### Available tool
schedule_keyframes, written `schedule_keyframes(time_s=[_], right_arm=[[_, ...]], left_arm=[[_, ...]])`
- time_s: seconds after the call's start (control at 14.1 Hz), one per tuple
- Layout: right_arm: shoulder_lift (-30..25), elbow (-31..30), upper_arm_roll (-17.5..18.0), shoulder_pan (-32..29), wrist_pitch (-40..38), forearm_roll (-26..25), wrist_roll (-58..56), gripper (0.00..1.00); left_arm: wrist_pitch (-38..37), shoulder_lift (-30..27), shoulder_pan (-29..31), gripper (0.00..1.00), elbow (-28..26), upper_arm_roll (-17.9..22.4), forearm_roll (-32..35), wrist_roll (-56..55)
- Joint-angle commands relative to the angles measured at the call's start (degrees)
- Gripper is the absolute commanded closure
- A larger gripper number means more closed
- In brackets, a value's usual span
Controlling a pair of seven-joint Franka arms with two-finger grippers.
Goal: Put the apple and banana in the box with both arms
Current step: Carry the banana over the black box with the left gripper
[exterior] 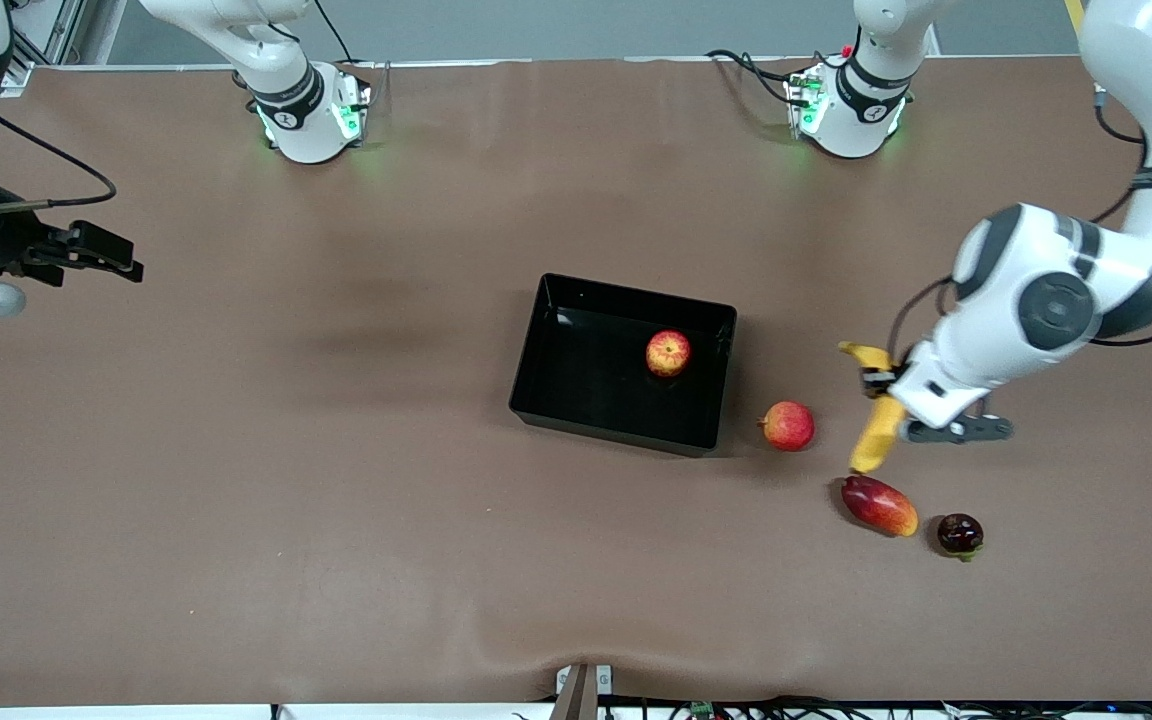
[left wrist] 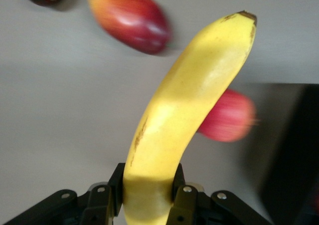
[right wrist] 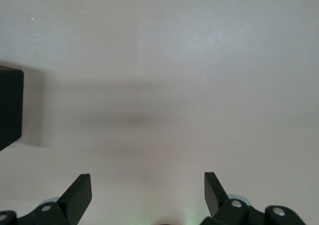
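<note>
The apple (exterior: 668,353), red with yellow patches, lies inside the black box (exterior: 576,370) at mid-table. My left gripper (exterior: 878,382) is shut on the yellow banana (exterior: 877,430) near one end and holds it in the air over the table beside the box, toward the left arm's end. In the left wrist view the fingers (left wrist: 183,197) clamp the banana (left wrist: 194,95), and the box's dark wall (left wrist: 299,150) shows at the edge. My right gripper (exterior: 101,255) is open and empty over bare table at the right arm's end; its wrist view (right wrist: 148,185) shows one box corner (right wrist: 10,105).
A pink-red round fruit (exterior: 788,425) lies on the table close to the box's wall toward the left arm's end. A red-orange mango (exterior: 879,505) and a dark round fruit (exterior: 960,534) lie nearer to the front camera, below the hanging banana.
</note>
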Motion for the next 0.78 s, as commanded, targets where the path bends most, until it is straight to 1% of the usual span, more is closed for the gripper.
schedule_keyframes(time_s=[0.0,0.14,0.28,0.43,0.5,0.57,0.71], right_arm=[[-0.7,0.1,0.2,0.4,-0.3,-1.5,0.3,0.0],[-0.7,0.1,0.2,0.4,-0.6,-1.5,0.2,0.0],[-0.7,0.0,0.2,0.4,-0.6,-1.5,0.3,0.0],[-0.7,0.0,0.2,0.4,-0.7,-1.5,0.2,0.0],[-0.7,0.0,0.2,0.5,-0.7,-1.5,0.2,0.0],[-0.7,0.0,0.2,0.5,-0.6,-1.5,0.3,0.0],[-0.7,0.0,0.2,0.9,-0.5,-1.5,0.3,0.0]], left_arm=[[-1.4,1.9,-6.2,1.0,3.6,-1.5,-1.0,-10.4],[-1.8,4.2,-12.0,1.0,7.1,-1.4,-1.2,-18.5],[-1.8,7.4,-16.6,1.0,10.5,-1.3,-1.2,-25.2],[-1.8,10.2,-22.1,1.0,12.5,-0.6,-0.6,-31.1],[-1.7,11.6,-25.8,1.0,13.9,1.2,-0.6,-34.5],[-1.7,13.2,-30.7,1.0,16.2,4.0,-0.5,-38.0],[-1.7,15.0,-41.4,1.0,19.6,11.8,-0.6,-42.0]])
